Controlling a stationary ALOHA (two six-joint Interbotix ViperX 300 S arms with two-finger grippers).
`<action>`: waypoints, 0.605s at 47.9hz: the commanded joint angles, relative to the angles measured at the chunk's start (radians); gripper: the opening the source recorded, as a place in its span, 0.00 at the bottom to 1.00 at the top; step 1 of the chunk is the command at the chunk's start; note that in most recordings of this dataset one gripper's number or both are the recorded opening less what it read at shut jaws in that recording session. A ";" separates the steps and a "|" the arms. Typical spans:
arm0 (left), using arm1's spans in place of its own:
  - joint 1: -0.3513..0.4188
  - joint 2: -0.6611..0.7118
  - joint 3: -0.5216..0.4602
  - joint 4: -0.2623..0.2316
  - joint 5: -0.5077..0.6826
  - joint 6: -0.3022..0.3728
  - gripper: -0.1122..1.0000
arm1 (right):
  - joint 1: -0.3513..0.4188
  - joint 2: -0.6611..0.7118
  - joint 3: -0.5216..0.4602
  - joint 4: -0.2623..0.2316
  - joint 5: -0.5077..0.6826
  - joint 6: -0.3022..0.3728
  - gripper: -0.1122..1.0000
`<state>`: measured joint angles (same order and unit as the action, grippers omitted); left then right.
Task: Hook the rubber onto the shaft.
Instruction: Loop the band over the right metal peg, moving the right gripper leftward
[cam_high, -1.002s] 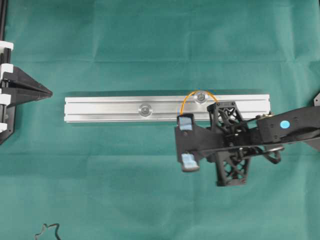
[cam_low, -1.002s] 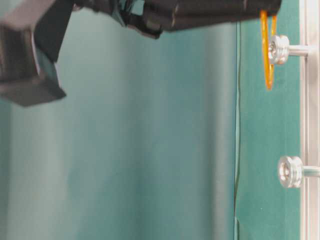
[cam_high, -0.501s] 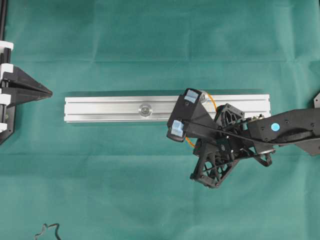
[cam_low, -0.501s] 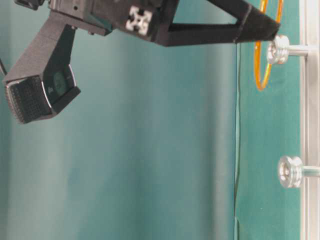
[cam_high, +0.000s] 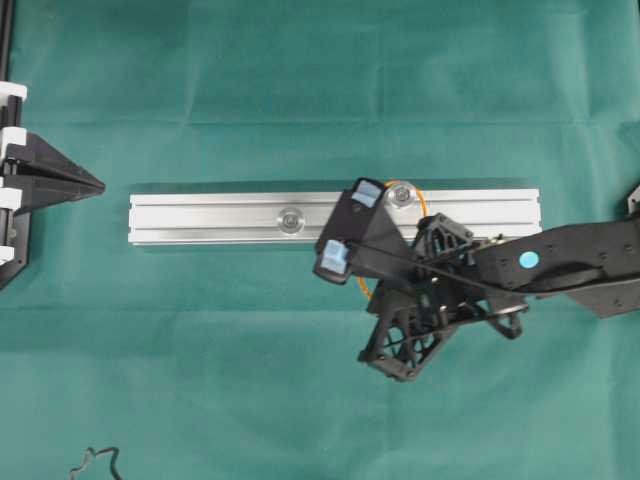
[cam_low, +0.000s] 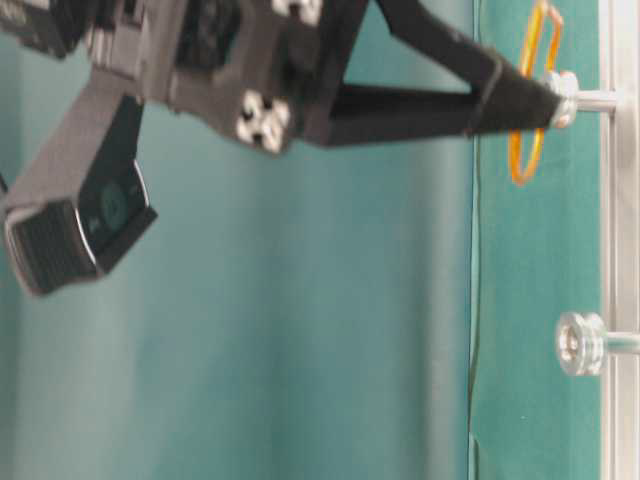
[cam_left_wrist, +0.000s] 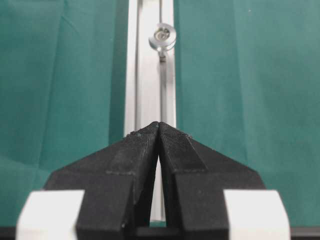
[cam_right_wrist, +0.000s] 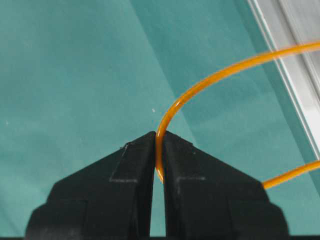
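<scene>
You have one silver rail (cam_high: 230, 217) lying lengthwise on the green-covered counter (cam_high: 300, 90), and two short shafts stand up from it: one shaft (cam_high: 291, 219) near the rail's middle and a second shaft (cam_high: 403, 195) toward its right end. There is one rubber (cam_right_wrist: 210, 80), a thin orange loop. There are two arms, each with one pair of jaws.

The right gripper (cam_right_wrist: 159, 172) has its jaws closed on the rubber, pinching one strand of the loop between the tips. In the table-level view the rubber (cam_low: 528, 95) hangs right at the second shaft (cam_low: 570, 98), with the jaw tip in line with the shaft's head but well short of it; from that angle you cannot tell whether the loop is around the shaft or only beside it. From overhead only short orange arcs of the rubber (cam_high: 423, 205) show by the second shaft, because the right arm and its wrist camera lie over the rail there and hide the rest.

The left gripper (cam_left_wrist: 159, 131) sits well off the rail's left end, its jaws pressed together with nothing between them, pointing along the rail toward the middle shaft (cam_left_wrist: 162, 37). It touches nothing.

Away from the rail, near the counter's lower left corner, you have one small dark wiry squiggle (cam_high: 95, 462), well apart from everything else. Nothing lies between the two shafts on the rail except the overhanging wrist camera of the right arm.
</scene>
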<state>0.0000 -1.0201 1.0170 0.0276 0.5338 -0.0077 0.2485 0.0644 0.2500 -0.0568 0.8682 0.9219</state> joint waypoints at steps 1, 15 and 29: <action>0.003 0.008 -0.029 0.003 -0.011 0.000 0.10 | -0.005 0.006 -0.054 0.000 -0.005 0.003 0.18; 0.003 0.008 -0.031 0.003 -0.011 0.000 0.10 | -0.051 0.083 -0.144 -0.003 -0.012 0.005 0.18; 0.003 0.008 -0.031 0.003 -0.012 0.000 0.10 | -0.097 0.124 -0.199 -0.006 -0.012 0.005 0.18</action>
<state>0.0015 -1.0201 1.0170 0.0276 0.5308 -0.0077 0.1611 0.1994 0.0890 -0.0598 0.8636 0.9250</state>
